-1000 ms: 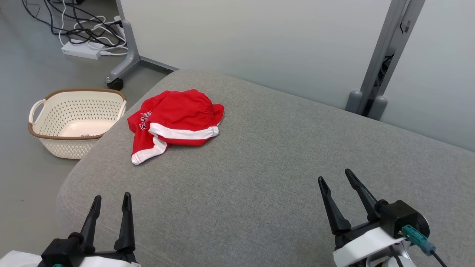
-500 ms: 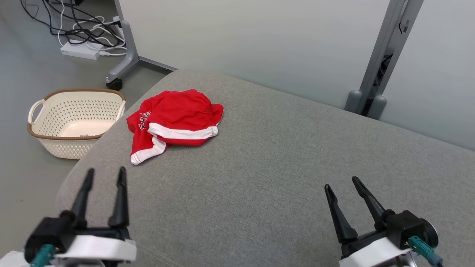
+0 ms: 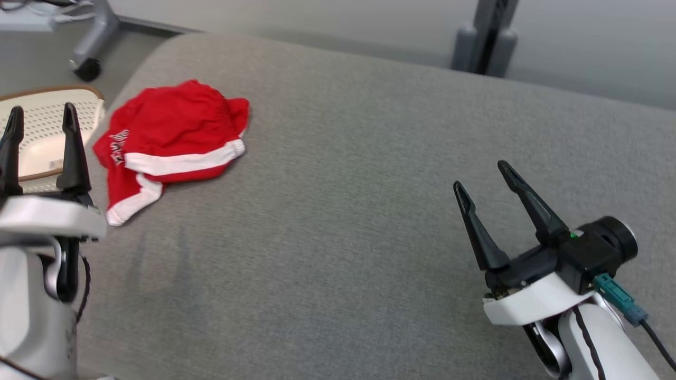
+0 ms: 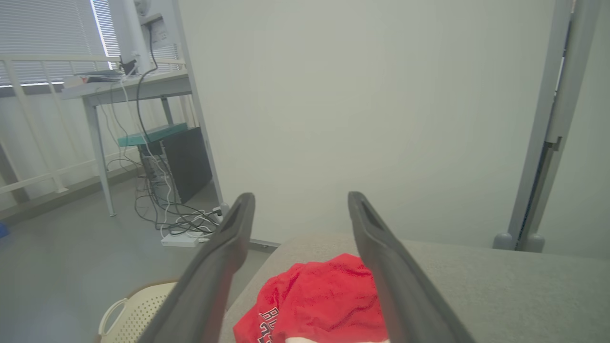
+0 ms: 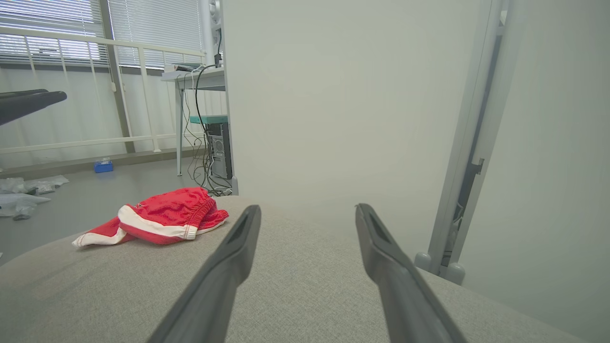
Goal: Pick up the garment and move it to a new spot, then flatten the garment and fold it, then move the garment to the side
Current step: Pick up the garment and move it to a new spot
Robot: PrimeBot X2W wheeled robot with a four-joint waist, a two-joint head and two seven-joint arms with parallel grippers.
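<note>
A crumpled red pair of fabric shorts with white trim bands and white lettering [image 3: 169,137] lies on the far left part of a broad grey upholstered cushion [image 3: 343,158], close to the cushion's left edge. The shorts are bunched and partly folded over themselves, with one white-edged leg opening trailing toward the near side. Nothing touches them.

The left gripper [image 3: 41,111] is raised at the left side of the scene, just left of the shorts and apart from them. Its two long dark fingers point away toward the far side, and they stand spread wide with nothing between them. The pale forearm rises almost straight up beneath it. In the left wrist view the shorts sit low between those fingers (the lettering is only partly readable there).

Behind the left gripper, on the floor off the cushion's left edge, stands a cream perforated plastic basket with a brown rim [image 3: 47,91].

The right gripper [image 3: 479,175] hovers over the near right part of the cushion, well apart from the shorts. Its fingers angle up and toward the far left, likewise spread wide and empty. Its white wrist and forearm slant down to the near right corner.
</note>
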